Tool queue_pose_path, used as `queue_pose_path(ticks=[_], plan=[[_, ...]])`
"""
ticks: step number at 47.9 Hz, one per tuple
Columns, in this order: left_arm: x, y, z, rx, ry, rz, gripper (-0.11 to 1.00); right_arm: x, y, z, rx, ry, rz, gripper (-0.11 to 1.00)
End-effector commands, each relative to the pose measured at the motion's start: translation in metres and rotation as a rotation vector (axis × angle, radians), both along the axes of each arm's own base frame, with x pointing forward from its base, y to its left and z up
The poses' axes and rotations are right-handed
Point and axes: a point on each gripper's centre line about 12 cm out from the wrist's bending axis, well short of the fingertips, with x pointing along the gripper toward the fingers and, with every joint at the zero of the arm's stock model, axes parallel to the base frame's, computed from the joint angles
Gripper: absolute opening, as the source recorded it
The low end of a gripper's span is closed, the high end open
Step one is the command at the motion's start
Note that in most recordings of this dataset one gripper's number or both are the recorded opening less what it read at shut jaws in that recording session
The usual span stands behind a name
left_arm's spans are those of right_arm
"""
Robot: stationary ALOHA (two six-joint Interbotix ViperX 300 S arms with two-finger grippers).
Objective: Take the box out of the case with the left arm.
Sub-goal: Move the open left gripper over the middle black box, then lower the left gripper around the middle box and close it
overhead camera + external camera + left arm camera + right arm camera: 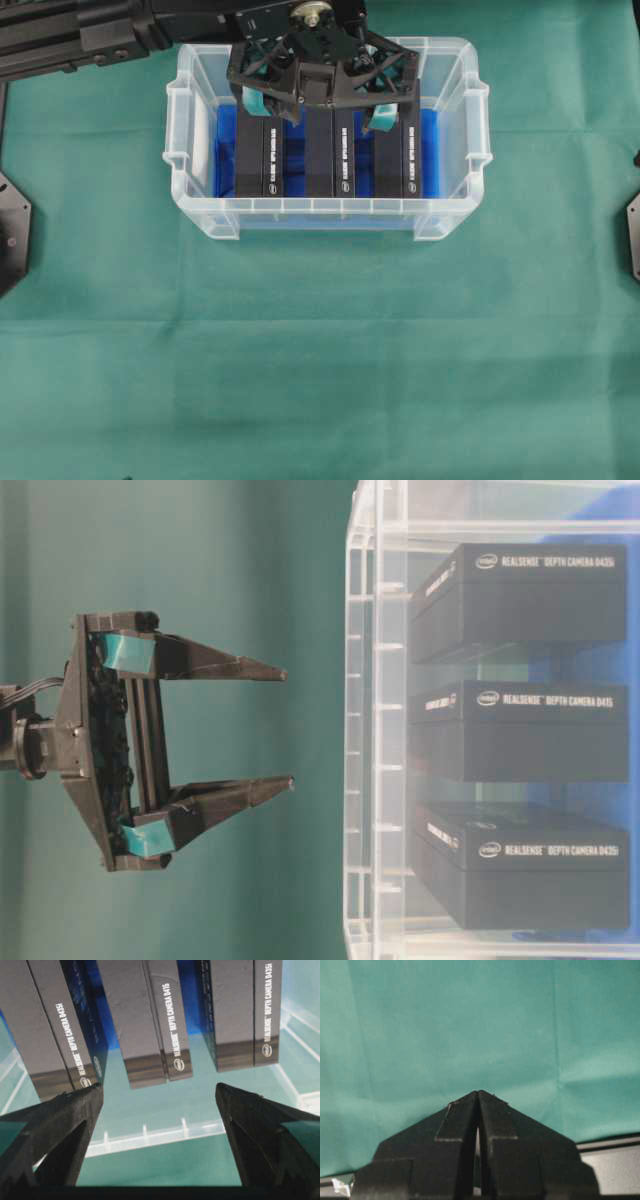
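Inside the clear case (326, 215), on its blue floor, three black boxes lay side by side: the left box (259, 158), the middle box (330, 160) and the right box (397, 160). The left arm's jaws (318, 112) hung spread wide above the middle box, grasping nothing. The right arm's jaws (478, 1096) were pressed together, empty, over the green desk (320, 350).
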Motion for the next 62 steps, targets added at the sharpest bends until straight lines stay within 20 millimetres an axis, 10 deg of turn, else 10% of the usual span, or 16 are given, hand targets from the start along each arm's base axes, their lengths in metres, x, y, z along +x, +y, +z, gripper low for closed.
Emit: queue_pose_path(ticks=[1,62], plan=[[-0.003,0.002,0.012,0.013,-0.038,0.005,0.97,0.002,0.000,0.006,-0.001,-0.017,-0.003,0.00],[-0.002,0.015,-0.005,0.019,-0.037,0.036,0.97,0.002,-0.001,0.005,-0.003,-0.014,-0.004,0.00]])
